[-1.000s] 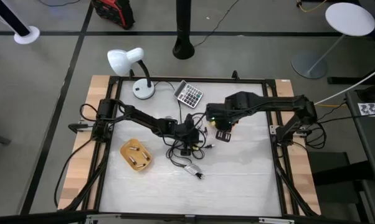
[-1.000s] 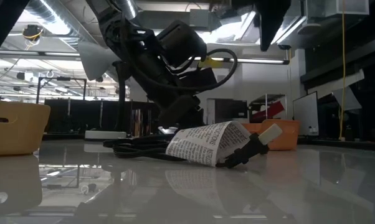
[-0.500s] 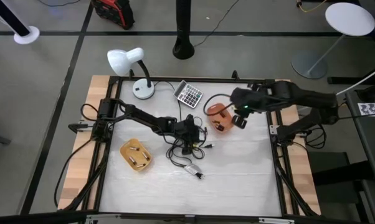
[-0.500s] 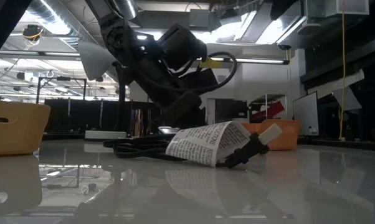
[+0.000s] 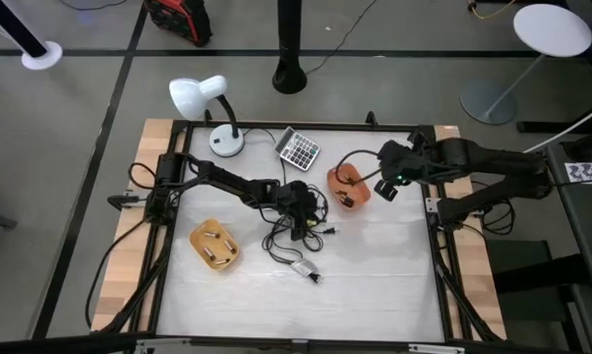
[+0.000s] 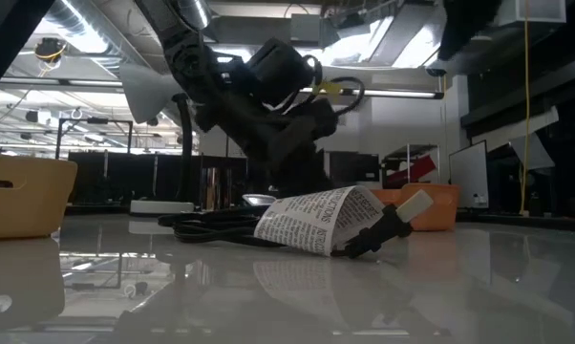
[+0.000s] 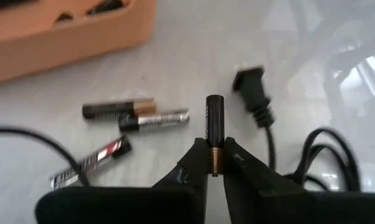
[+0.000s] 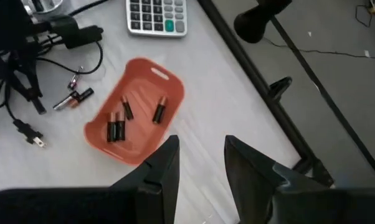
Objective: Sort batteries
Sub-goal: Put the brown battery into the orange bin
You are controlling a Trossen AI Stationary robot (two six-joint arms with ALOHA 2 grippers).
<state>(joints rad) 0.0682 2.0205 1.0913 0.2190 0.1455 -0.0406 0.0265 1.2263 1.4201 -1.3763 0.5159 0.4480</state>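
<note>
Battery (image 7: 213,127) pinched upright in my left pincer (image 7: 216,163), just above bench (image 7: 175,68) near cable tangle (image 5: 291,231). Right pincer (image 8: 200,163) part open beside orange tray (image 8: 137,109). Risk: shallow end grip, battery could slip during carry.

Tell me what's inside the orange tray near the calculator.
The orange tray holds four batteries: two side by side, two apart. Nothing covers its floor in the right wrist view.

Calculator (image 5: 299,149), white desk lamp (image 5: 204,102), tangled black cables (image 5: 294,236) on table (image 5: 375,285).
</note>
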